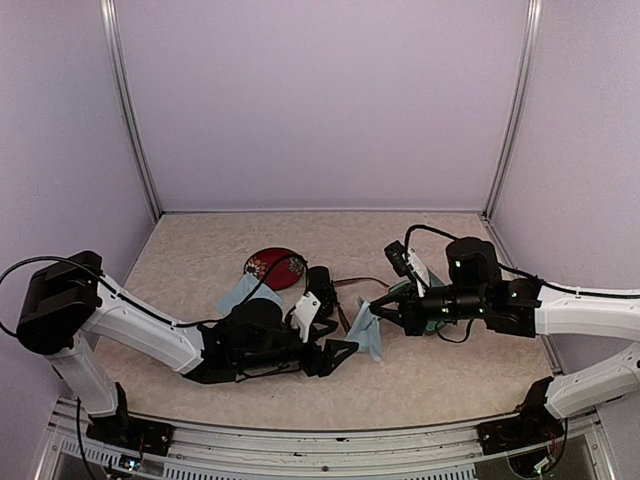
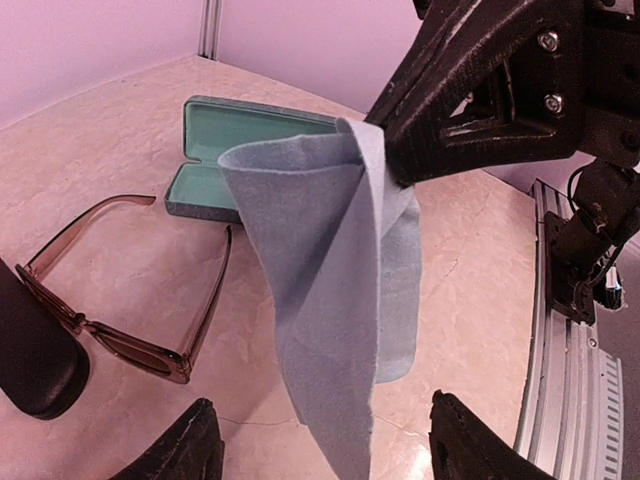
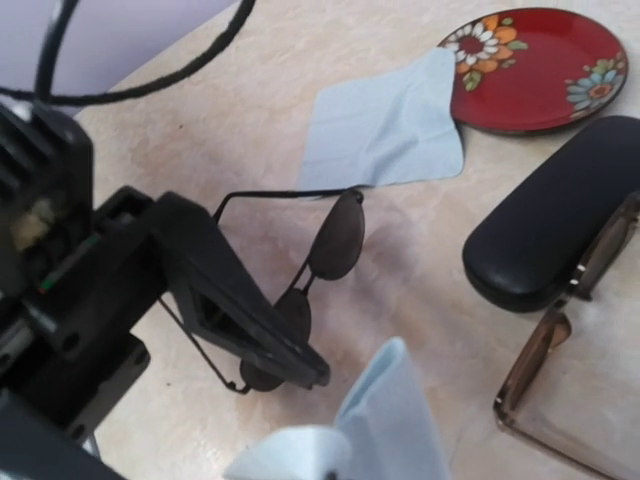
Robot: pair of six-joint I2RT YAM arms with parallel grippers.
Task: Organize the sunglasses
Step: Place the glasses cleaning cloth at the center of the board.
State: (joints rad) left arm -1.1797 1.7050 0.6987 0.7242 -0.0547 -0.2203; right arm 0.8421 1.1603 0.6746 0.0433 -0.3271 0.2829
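2x sunglasses (image 3: pixel 338 238), 2x cloths (image 3: pixel 385 125), 2x cases (image 3: pixel 545 235), plate (image 3: pixel 535 65).

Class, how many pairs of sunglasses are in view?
2. The slim black sunglasses lie just below the flat light-blue cloth; the reddish-brown sunglasses lie open beside the black case. No others show, though the arms may hide some.

No text, brand mark, label or number can be read anywhere. Nothing is legible on the brown sunglasses (image 2: pixel 140 350), the black sunglasses (image 3: pixel 338 235), the black case (image 3: pixel 545 235), the open teal case (image 2: pixel 230 125) or the light-blue cloth (image 2: pixel 330 270). The red plate (image 3: pixel 530 70) carries only painted flowers.
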